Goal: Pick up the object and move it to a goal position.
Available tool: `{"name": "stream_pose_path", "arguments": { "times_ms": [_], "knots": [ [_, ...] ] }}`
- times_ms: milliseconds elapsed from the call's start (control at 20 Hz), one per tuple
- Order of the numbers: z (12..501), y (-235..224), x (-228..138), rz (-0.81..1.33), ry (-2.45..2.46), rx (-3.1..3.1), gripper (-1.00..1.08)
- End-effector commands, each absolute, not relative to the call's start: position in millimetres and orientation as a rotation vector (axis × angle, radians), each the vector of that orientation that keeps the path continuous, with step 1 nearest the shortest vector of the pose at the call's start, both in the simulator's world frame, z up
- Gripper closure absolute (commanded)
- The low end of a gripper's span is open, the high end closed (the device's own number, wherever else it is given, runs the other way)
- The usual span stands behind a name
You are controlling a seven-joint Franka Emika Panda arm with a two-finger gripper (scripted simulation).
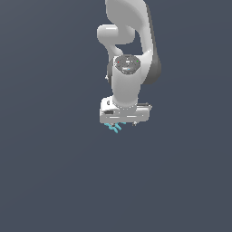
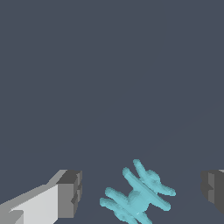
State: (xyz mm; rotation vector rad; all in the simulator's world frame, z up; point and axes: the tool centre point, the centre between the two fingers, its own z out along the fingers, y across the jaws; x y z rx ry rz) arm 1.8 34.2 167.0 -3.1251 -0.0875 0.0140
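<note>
Cyan and spiky, the object point(image 2: 138, 194) lies between the gripper's point(image 2: 142, 192) two dark fingertips point(image 2: 70, 192), which stand wide apart and touch none of its prongs. Seen from the exterior view, the object point(image 1: 114, 127) peeks out just under the white gripper point(image 1: 121, 122).

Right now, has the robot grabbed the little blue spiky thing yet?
Not yet. Done: the tool is lined up over the cyan spiky object, which sits between its two fingers. In hand: the fingers stand open, with gaps on both sides, so nothing is gripped. Left: close on it, lift it and carry it to the goal, which no picture shows.
</note>
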Motion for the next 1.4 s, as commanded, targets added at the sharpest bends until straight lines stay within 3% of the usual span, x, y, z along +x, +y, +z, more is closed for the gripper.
{"name": "stream_pose_path", "arguments": {
  "times_ms": [0,750,1350],
  "knots": [
    [167,34,2,0.014,-0.087,-3.125,-1.00],
    [159,38,-2,0.063,-0.202,-3.144,-1.00],
    [106,67,-47,0.431,-0.829,-3.150,-1.00]
  ]
}}
